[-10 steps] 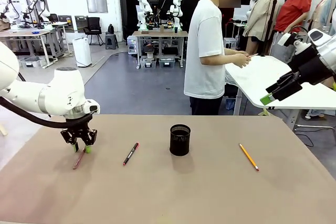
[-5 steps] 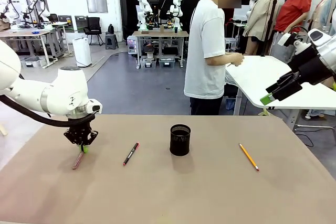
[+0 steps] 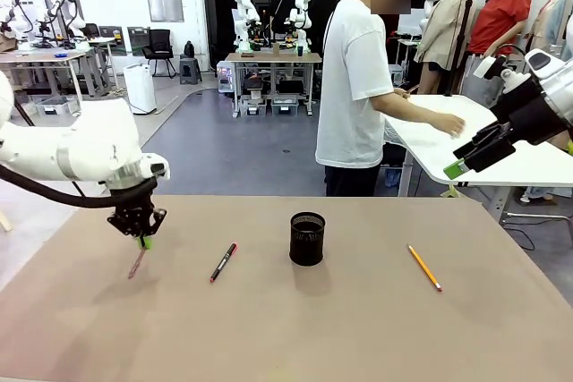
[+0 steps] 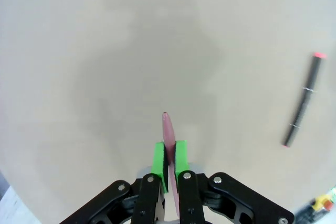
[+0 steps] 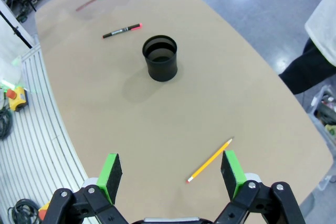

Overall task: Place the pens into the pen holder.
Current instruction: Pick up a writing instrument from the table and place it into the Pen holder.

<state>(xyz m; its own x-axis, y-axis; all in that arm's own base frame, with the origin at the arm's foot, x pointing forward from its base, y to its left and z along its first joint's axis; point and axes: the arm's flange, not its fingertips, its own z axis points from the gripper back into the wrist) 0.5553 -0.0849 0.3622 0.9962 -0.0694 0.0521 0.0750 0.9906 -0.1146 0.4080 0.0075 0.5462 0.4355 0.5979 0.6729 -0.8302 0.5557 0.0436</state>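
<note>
Nearest me, the left gripper (image 3: 141, 239) is clamped on the pinkish-red pencil (image 3: 136, 262), which hangs tilted with its tip low over the table (image 3: 286, 337). I can't tell if it touches. The black pen (image 3: 224, 261) and yellow-orange pencil (image 3: 424, 267) lie flat on either side of the upright pen holder (image 3: 307, 239). Farther off, the right gripper (image 3: 457, 167) hangs high with jaws spread and empty. A person (image 3: 354, 87) stands beyond.

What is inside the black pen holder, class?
No pen sticks out of the pen holder; its visible inner wall is bare. Its near wall hides part of the bottom.
</note>
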